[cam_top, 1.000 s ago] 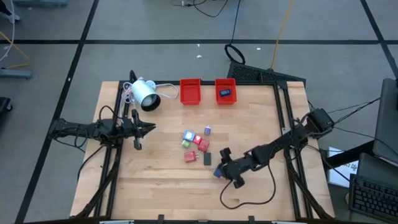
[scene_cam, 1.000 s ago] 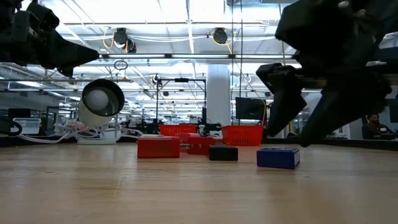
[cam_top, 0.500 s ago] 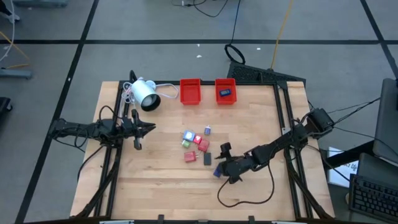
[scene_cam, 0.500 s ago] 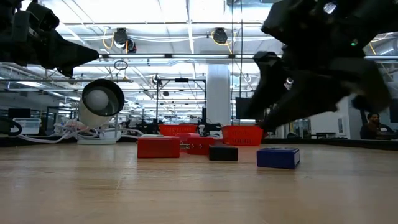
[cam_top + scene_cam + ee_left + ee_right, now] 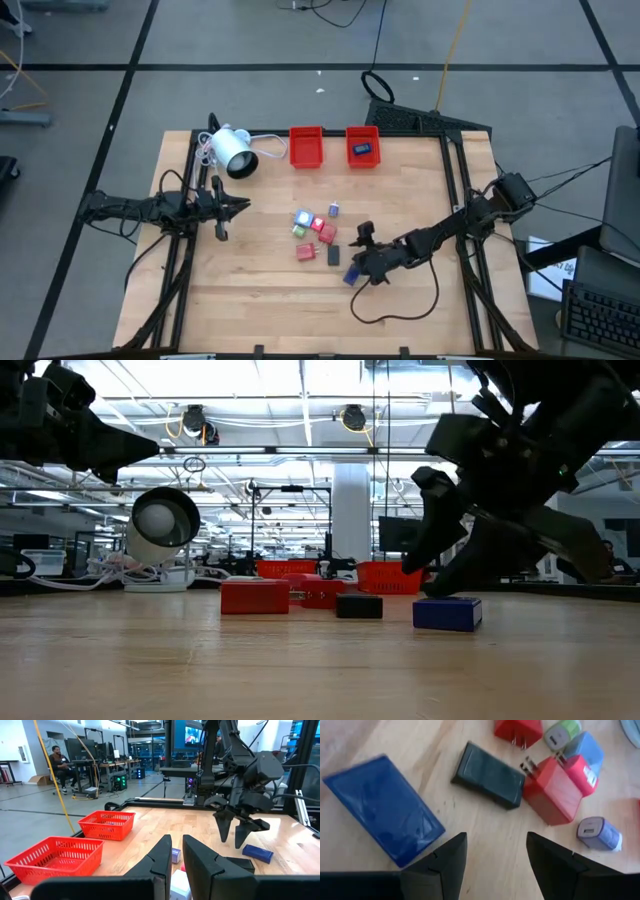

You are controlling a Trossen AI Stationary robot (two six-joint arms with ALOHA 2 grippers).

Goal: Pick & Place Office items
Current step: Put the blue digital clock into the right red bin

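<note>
I see the blue block lying flat on the counter, at the near right edge of the cluster of office items. My right gripper hangs just over it with its fingers spread wide and nothing between them; in the right wrist view the blue block lies just ahead of the two dark fingertips, off to one side of the gap. In the low view the right gripper sits above the blue block without touching it.

Just left of the blue block lies a flat black piece, and left of that a red plug block. Farther in I can see another red block, a small green piece, a pale blue piece and a small lilac-white piece, all close together near the middle of the counter.

At the far edge stand two red trays: the left tray and the right tray, which holds one dark blue piece. A white cylindrical lamp with a cable lies left of the trays.

My left gripper waits over the left side of the counter, its fingers narrowly parted and holding nothing.
</note>
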